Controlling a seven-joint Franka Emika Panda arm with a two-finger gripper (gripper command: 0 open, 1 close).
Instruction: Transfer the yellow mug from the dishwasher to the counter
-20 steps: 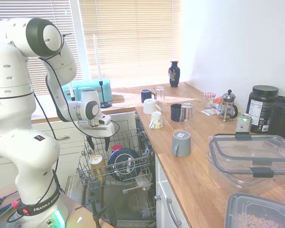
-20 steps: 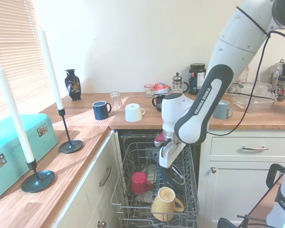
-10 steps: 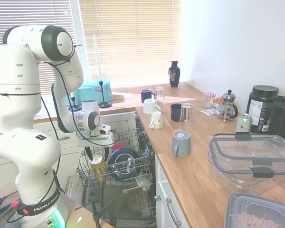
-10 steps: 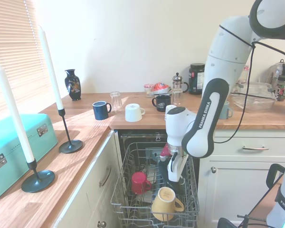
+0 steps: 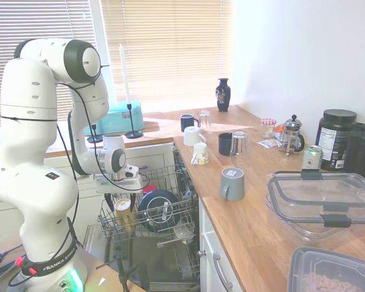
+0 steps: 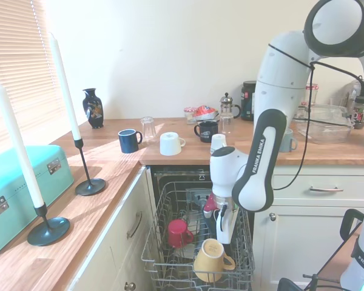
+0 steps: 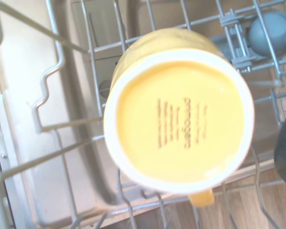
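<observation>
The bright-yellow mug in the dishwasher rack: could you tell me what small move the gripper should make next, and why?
Probably a short straight descent. The gripper hangs just above the upside-down bright-yellow mug in the grey wire rack and is not yet around it. The wrist view shows the mug's base nearly centred, so little sideways correction seems needed. The fingers are open.

glossy yellow mug [image 7: 178, 112] (glazed), metal wire rack [image 7: 62, 126]

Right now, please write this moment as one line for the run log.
phase: approach | gripper: above yellow mug, not touching | mug: upside down in dishwasher rack | counter: mug not there yet
</observation>
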